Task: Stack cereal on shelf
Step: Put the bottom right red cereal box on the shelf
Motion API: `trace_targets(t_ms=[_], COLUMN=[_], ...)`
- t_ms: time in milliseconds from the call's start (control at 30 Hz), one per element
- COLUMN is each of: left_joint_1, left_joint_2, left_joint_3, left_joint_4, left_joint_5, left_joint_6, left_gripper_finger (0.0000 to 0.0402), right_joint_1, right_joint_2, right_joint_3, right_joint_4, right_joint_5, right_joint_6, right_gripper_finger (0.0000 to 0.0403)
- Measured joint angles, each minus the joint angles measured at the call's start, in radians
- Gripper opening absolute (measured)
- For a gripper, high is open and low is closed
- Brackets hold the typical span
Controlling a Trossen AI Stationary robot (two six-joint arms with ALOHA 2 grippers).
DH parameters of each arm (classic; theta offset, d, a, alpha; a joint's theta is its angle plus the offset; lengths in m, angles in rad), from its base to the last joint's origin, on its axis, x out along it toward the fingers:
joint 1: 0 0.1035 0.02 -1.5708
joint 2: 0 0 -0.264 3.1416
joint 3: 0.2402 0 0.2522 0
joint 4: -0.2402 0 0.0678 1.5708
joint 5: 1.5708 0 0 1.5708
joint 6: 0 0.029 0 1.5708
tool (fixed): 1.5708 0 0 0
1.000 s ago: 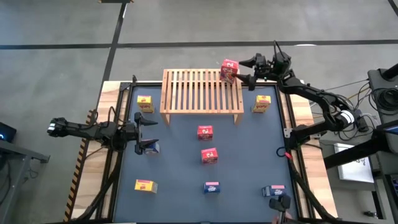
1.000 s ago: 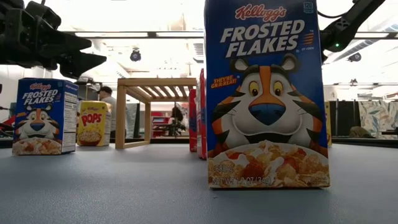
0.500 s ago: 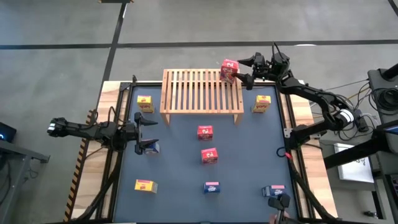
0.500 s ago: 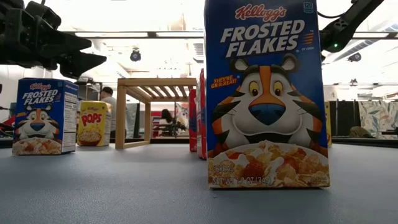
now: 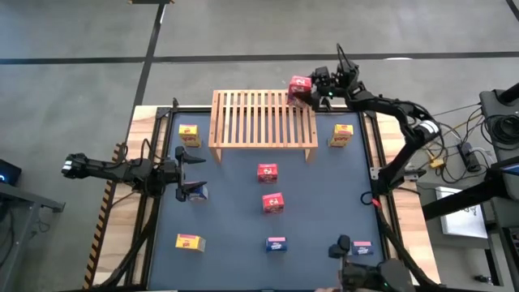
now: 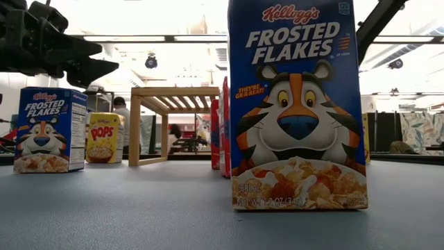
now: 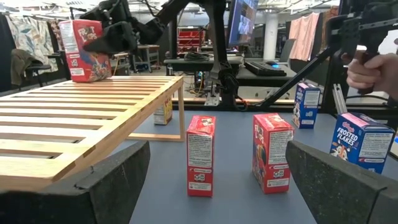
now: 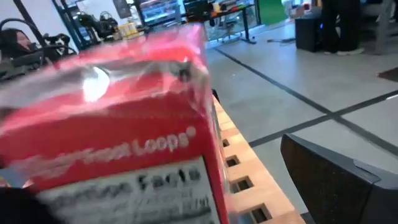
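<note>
Near edge of the bench [image 5: 324,203]: a blue box [image 5: 276,243] mid, a second blue box [image 5: 362,247] right, a yellow box [image 5: 190,242] left, all unstacked.
Left tool [image 5: 187,173] hovers over the left side, jaws wide, nothing held; a third blue box [image 5: 197,192] sits just beside it, likely its next pick.
Mid-bench: two red boxes [image 5: 268,172] upright, one behind the other, well apart from both tools.
Yellow boxes flank the shelf [image 5: 261,119]: one left [image 5: 188,135], one right [image 5: 341,135].
Far right corner of the shelf: a red Froot Loops box [image 5: 299,90] stands upright on the slats.
Right tool [image 5: 318,91] is against that box, jaws spread wide around it. Gripping or released? Not gripping. Reads as the placing step, corner chosen to leave room for the other boxes.
</note>
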Motion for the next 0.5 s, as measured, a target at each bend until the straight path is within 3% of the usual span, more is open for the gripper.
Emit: trace_targets(t_ms=[500], left_joint_1=[0.0], left_joint_2=[0.0], left_joint_3=[0.0], left_joint_4=[0.0], left_joint_5=[0.0], left_joint_6=[0.0], left_gripper_finger=[0.0359], right_joint_1=[0.0], right_joint_2=[-0.024], right_joint_3=[-0.026], right_joint_4=[-0.001], right_joint_5=[0.025], right_joint_6=[-0.044], right_gripper_finger=[0.0369])
